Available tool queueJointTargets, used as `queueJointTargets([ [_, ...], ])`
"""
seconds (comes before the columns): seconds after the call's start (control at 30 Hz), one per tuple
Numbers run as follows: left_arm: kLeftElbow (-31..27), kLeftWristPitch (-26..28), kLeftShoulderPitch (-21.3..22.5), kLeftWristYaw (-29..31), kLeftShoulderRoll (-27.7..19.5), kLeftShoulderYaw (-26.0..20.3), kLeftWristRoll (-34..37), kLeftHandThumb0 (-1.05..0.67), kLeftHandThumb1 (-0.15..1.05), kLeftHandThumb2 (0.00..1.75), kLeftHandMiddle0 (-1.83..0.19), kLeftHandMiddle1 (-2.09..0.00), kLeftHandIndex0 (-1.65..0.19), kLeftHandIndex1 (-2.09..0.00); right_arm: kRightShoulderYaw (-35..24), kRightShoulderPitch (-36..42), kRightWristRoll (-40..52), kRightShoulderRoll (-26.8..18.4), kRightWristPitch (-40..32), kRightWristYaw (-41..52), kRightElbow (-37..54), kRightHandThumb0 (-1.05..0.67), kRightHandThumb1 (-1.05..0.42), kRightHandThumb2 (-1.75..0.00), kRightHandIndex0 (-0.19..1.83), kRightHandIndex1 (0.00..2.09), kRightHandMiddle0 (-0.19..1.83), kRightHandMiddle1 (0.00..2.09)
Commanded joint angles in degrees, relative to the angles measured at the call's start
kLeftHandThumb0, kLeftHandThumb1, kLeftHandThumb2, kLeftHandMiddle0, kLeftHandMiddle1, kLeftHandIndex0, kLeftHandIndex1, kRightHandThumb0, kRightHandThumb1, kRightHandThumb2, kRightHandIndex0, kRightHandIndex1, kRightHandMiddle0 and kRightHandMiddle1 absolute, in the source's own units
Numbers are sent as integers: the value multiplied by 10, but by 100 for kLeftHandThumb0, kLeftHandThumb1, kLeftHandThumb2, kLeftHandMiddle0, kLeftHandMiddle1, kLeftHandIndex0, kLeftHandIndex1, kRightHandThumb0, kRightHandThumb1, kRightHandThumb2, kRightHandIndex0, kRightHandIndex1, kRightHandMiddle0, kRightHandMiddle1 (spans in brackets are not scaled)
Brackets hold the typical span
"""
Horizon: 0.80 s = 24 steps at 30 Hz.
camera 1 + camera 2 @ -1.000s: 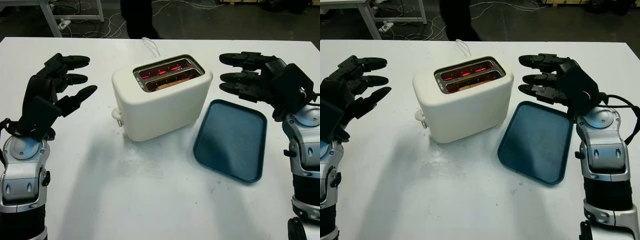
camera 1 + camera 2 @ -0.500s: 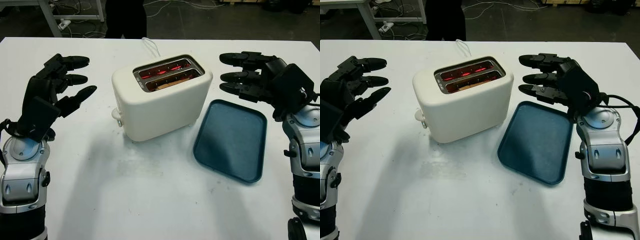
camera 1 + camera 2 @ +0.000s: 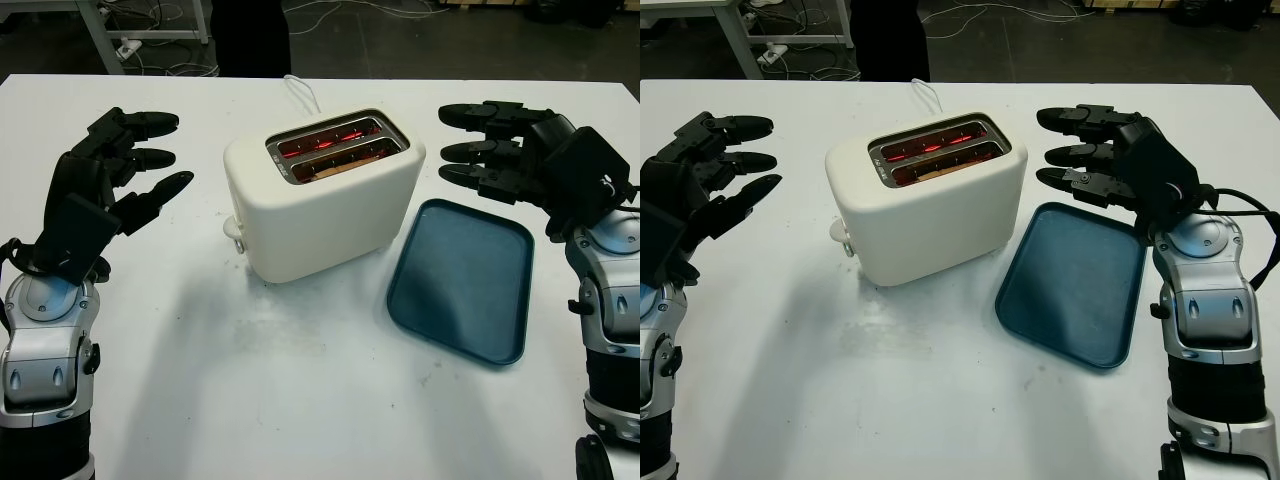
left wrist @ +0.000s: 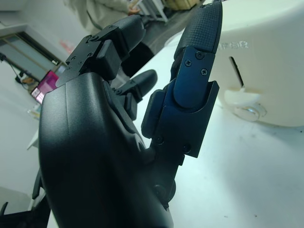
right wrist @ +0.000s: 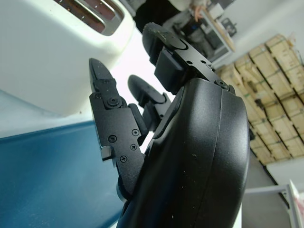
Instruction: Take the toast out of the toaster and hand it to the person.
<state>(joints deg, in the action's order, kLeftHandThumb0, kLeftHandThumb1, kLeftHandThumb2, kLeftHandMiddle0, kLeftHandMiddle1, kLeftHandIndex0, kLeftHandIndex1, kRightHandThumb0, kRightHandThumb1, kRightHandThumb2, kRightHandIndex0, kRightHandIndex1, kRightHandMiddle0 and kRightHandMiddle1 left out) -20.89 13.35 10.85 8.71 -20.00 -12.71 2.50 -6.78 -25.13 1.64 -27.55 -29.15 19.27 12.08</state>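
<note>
Fingers of both hands released, grasping nothing: left hand (image 3: pixel 110 170) and right hand (image 3: pixel 510 150) are flanking the glowing toaster (image 3: pixel 325 190); tray (image 3: pixel 462 280) lying below right fingertips.

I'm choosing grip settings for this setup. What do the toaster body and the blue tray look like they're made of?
The toaster looks like moulded plastic in a matt cream finish: rounded corners, soft even shading, no sharp glints. Its slot surround looks like metal, grey with a slight shine around the red glow. The tray seems to be hard plastic, dark blue with a faintly speckled, dull surface and a raised rolled rim; coated metal can't be ruled out.
</note>
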Motion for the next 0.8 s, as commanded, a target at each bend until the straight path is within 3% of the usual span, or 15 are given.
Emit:
queueJointTargets([
  [0.0, -3, -9, -6, 0, 2, -4, 4, -78, 92, 8, -28, -101, -36, -72, 0, 2, 2, -4, 1, 1, 6, -11, -85, 0, 53, 56, 69, 1],
  [0.4, 1, -14, -3, 0, -3, -3, -2, -77, 92, 9, -30, -98, -38, -68, -1, -1, 4, -2, -6, -1, 11, -10, -86, 0, 47, 62, 68, 0],
  [0.77, 0, -15, 3, -18, -4, 10, -54, -84, 92, 18, -33, -100, -39, -69, -8, -2, 12, -4, 14, 8, -1, -6, -88, -1, 45, 68, 69, 0],
])
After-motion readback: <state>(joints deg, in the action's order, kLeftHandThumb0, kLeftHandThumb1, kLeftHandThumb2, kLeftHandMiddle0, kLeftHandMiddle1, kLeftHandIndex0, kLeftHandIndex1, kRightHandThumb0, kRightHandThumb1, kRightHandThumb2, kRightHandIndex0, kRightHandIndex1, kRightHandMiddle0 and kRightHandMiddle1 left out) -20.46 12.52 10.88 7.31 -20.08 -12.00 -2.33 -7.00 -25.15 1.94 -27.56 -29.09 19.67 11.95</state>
